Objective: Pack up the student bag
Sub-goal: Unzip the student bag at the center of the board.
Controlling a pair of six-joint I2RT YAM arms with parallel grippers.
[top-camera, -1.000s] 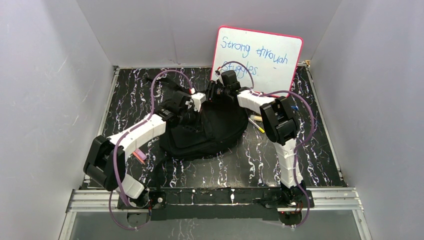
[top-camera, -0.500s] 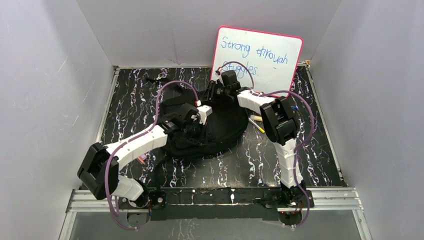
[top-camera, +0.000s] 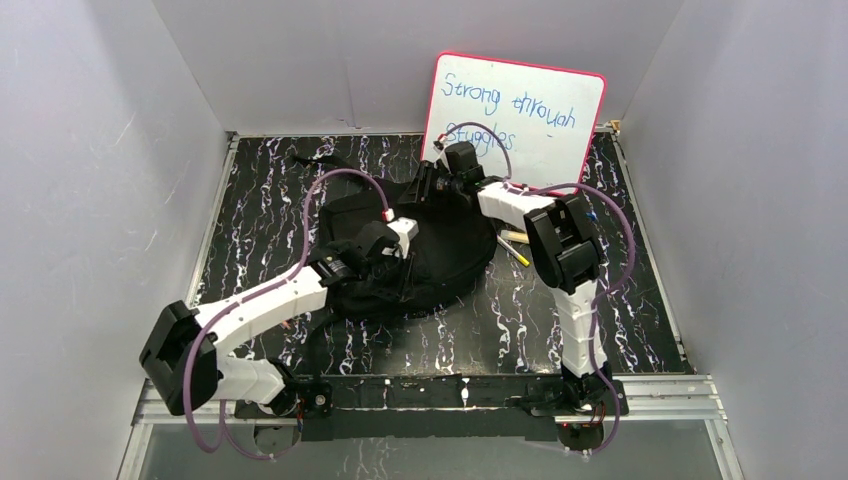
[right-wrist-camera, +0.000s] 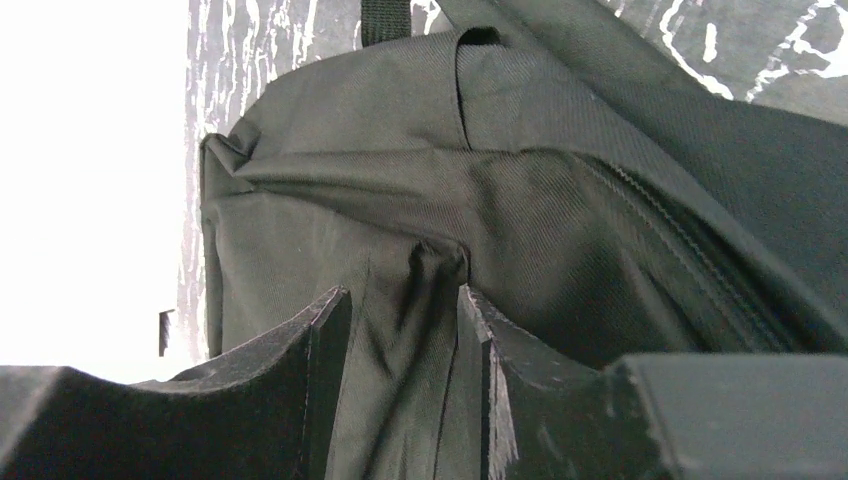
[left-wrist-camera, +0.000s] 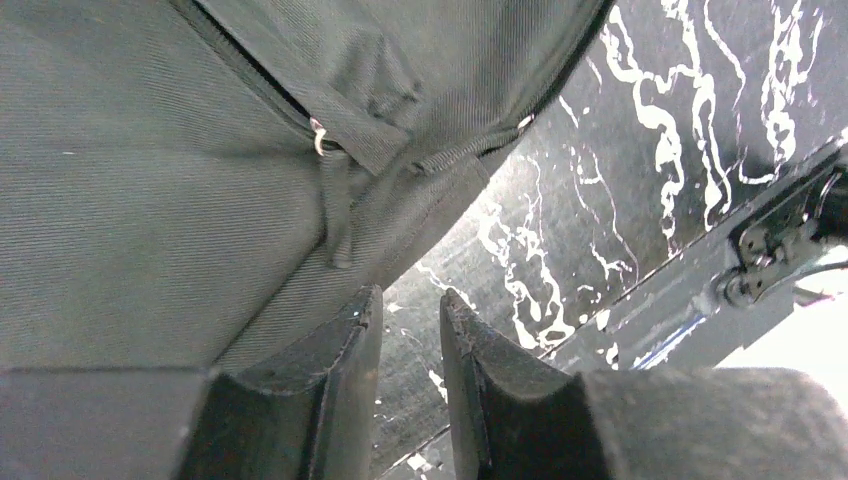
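left gripper: jaws a narrow slit apart, empty, just short of the zip pull on the student bag. right gripper: about half spread, a fold of bag fabric between the jaws; clamped or not, cannot tell. bag lies mid-bench. step, i judge: getting the zip open. next: close squarely on the pull tab.

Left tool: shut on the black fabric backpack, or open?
Open slightly, empty. On the left tool, bare marbled tabletop shows between the fingers; the black fabric backpack sits beyond their tips.
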